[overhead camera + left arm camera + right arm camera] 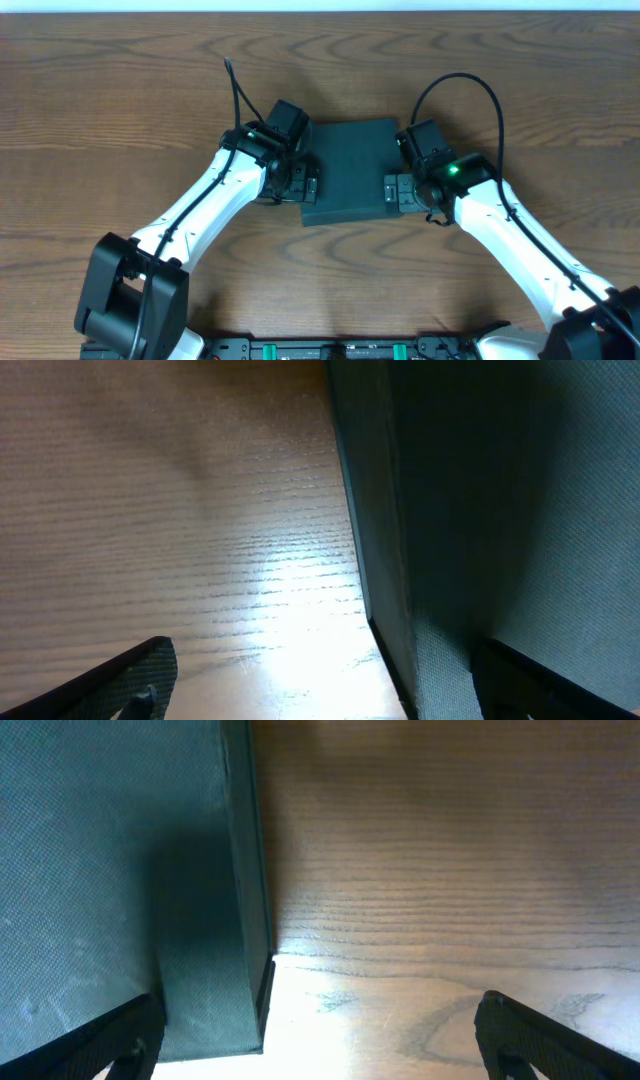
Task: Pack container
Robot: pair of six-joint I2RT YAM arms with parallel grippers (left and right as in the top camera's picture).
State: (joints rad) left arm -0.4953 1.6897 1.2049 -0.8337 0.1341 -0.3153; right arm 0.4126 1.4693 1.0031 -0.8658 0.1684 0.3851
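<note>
Claws spread, pinching nothing: on the table point(120, 100) the container point(350, 165) sits central, lid down, my left gripper point(303, 185) straddling its left edge, my right gripper point(397, 192) its right. Lid handling seems in hand; next I must close on an edge.

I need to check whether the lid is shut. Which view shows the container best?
The overhead view: most of the container shows, its top flat and apparently shut. The left wrist and right wrist views each show only one side wall and part of the top, close up.
</note>
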